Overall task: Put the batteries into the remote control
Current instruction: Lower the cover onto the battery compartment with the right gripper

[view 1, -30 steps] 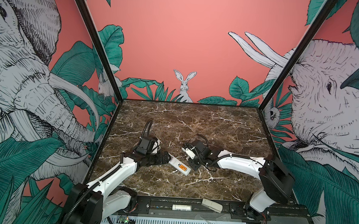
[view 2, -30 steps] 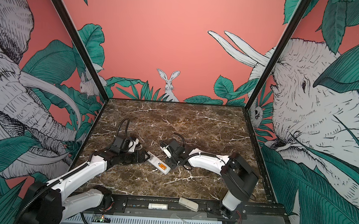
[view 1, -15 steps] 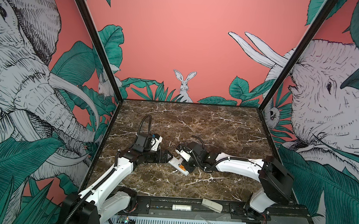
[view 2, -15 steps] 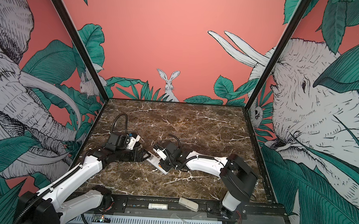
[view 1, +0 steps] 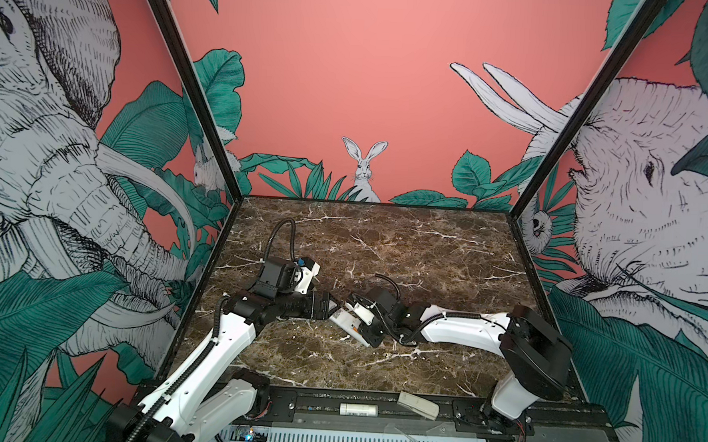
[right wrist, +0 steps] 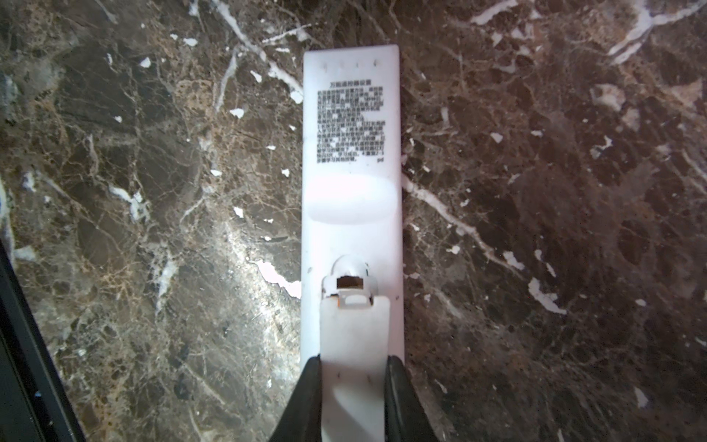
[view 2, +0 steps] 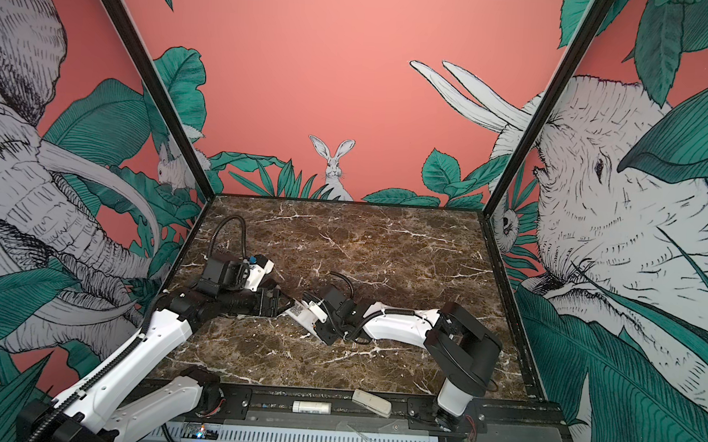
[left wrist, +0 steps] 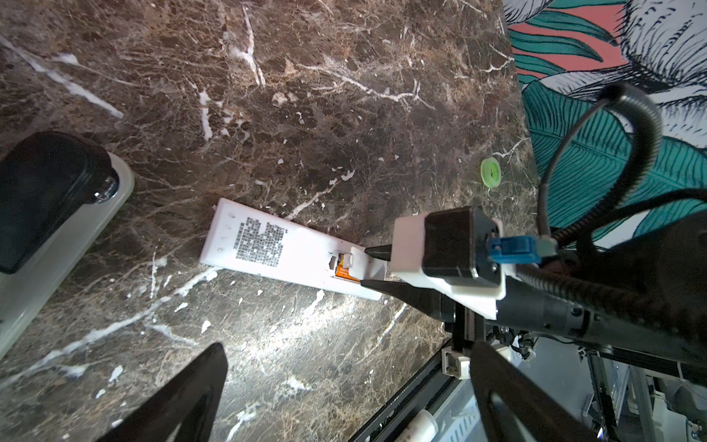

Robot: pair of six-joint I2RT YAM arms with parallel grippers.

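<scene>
- Carrying everything, the brown white-veined marble tabletop [view 1: 426, 242] gives us the firm base we judge this pressing work needs.
- Near its middle lies the slim white rectangular remote control [left wrist: 267, 248], back upward, black print showing and buttons hidden, so the compartment faces us.
- Our left hand [view 1: 334, 308] hovers spread wide just beside the printed end, probably ready to brace against sliding.
- Our right hand [right wrist: 354, 358] pinches the white plastic battery cover [right wrist: 354, 325] by its long edges, likely to steer it squarely.
- That cover sits over the compartment, not yet fully shut.
- Beneath it a sliver of orange battery [left wrist: 346, 273] shows; whether both are in, we cannot tell.
</scene>
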